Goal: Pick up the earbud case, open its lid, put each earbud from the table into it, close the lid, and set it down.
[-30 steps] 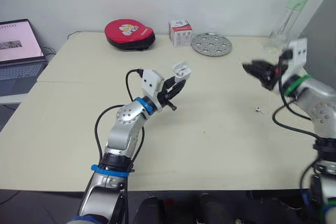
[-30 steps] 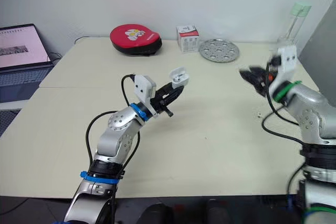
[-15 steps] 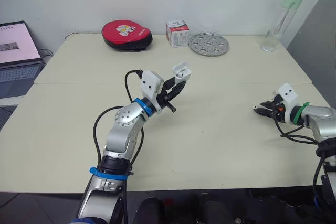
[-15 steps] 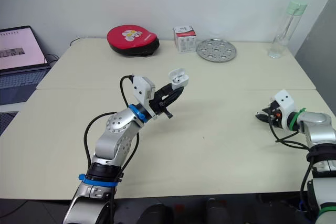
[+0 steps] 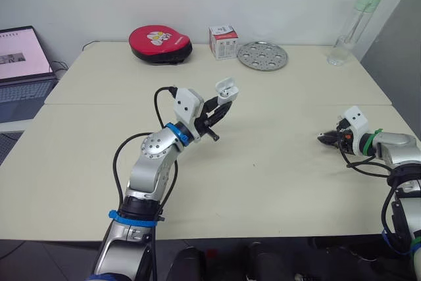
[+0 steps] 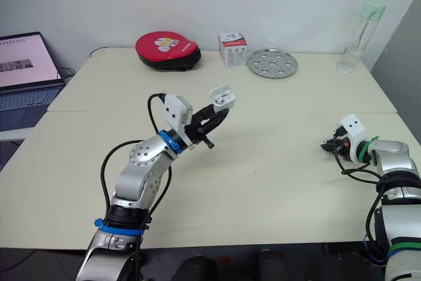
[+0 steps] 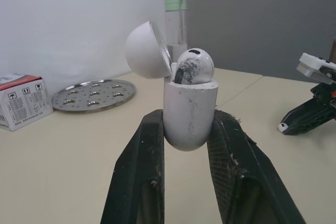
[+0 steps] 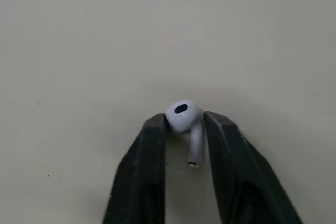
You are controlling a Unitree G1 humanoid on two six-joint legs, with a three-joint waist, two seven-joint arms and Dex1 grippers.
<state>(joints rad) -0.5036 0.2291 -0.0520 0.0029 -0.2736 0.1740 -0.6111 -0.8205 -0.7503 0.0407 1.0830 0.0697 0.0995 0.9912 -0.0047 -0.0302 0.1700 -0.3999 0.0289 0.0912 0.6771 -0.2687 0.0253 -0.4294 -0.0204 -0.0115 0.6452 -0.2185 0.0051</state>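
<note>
My left gripper is raised above the middle of the table and is shut on the white earbud case. The case stands upright between the fingers with its lid swung open, and one earbud sits in it. At the table's right side my right gripper is down at the tabletop. Its fingers press both sides of the second white earbud, whose stem points back toward the wrist.
Along the far edge stand a red round pouch, a small white box, a perforated metal plate and a clear bottle. A laptop sits off the table's left side.
My right arm came down from a raised spot at the back right to the earbud on the table and closed on it. The left arm kept the case in place.
</note>
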